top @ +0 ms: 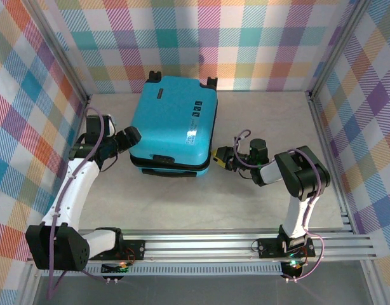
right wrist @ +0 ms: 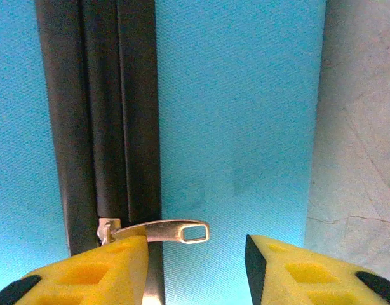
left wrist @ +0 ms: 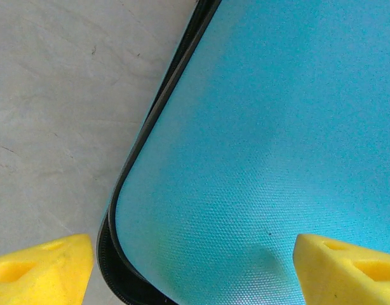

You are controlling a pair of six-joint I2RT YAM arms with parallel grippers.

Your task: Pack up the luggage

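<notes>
Silver zipper pull (right wrist: 163, 230), plain in your right wrist view, sits just off your half-open, empty right gripper (right wrist: 196, 248). Mid-table, the shut luggage (top: 173, 124) has your wide-open, empty left gripper (top: 128, 136) at its corner.

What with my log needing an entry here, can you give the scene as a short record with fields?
luggage: turquoise, shells together, flat on the table
zipper pull: metal tab, sticking out from the black zipper band
right claw: open, straddling the zipper pull
left claw: open, at the luggage's near left corner
</notes>
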